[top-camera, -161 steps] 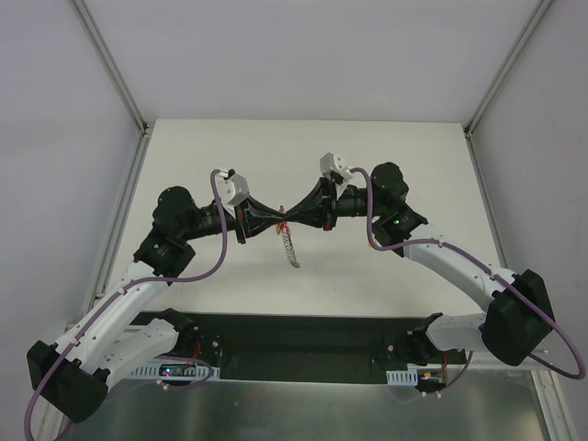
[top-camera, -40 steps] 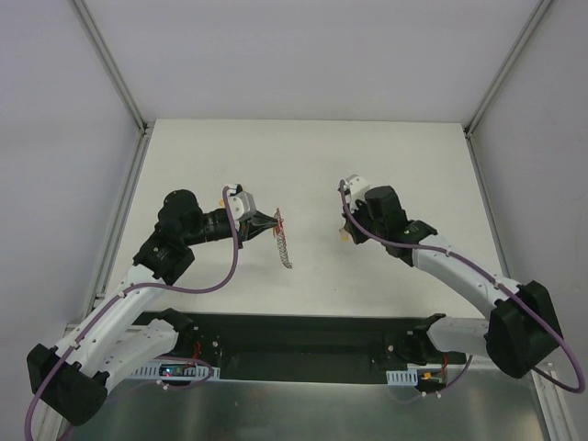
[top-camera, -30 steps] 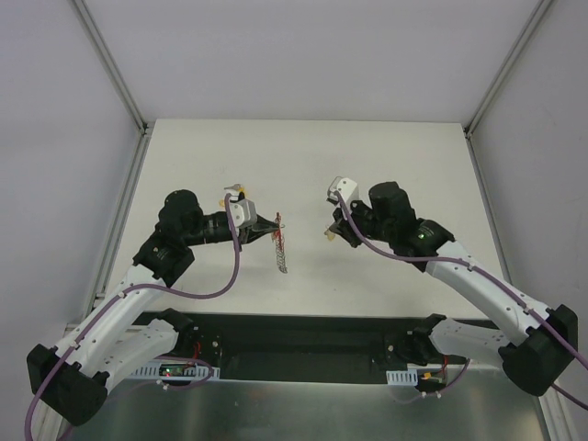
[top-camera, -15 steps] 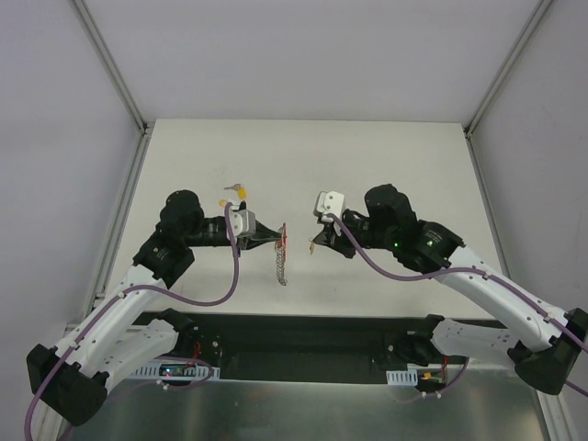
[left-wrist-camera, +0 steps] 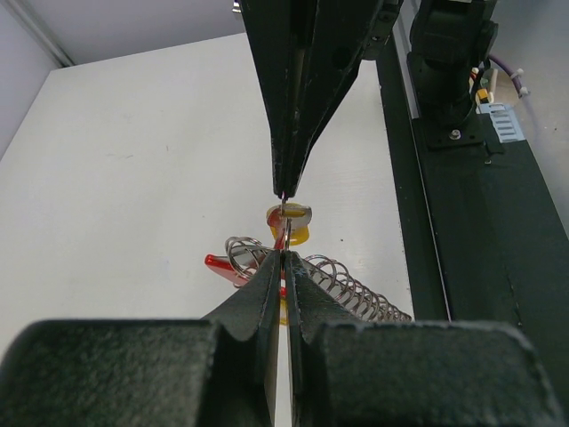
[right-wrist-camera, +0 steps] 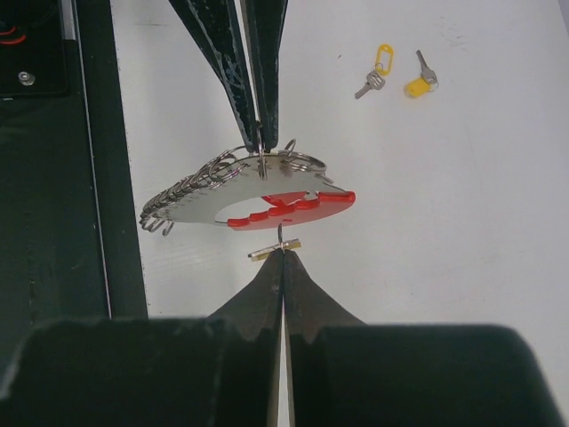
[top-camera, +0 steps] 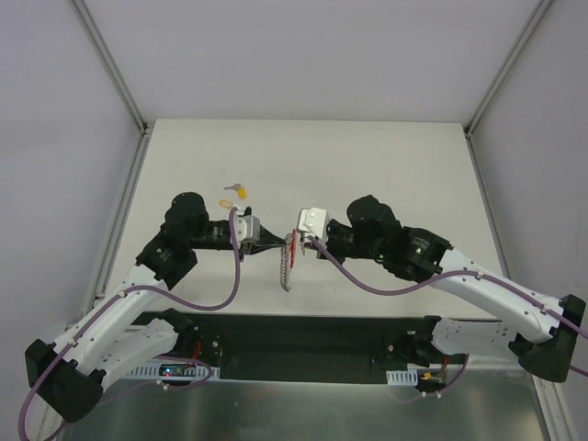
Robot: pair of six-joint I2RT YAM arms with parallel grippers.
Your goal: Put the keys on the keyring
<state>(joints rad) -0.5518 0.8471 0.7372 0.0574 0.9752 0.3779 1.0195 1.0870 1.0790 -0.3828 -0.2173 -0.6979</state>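
Note:
My left gripper [left-wrist-camera: 283, 255] is shut on a wire ring of the keyring [top-camera: 291, 248]. The keyring's red clip [right-wrist-camera: 298, 204] is level, and its coiled grey strap [left-wrist-camera: 360, 291] hangs toward the near table edge. My right gripper [right-wrist-camera: 283, 251] is shut on one of the keys [left-wrist-camera: 292, 219], yellow-headed, and holds it right against the red clip, tip to tip with the left gripper [right-wrist-camera: 260, 133]. In the top view the two grippers [top-camera: 276, 242] [top-camera: 299, 243] meet above the table's middle. Two more keys [right-wrist-camera: 418, 83] [right-wrist-camera: 376, 69] lie on the table.
The loose keys [top-camera: 237, 191] lie on the white table [top-camera: 395, 175] beyond the left arm. The black base rail [top-camera: 303, 335] runs along the near edge. Grey walls close in the table on three sides.
My right gripper has swung left with its key until it meets the keyring. The left gripper has shifted slightly nearer with the keyring, uncovering the loose keys behind it.

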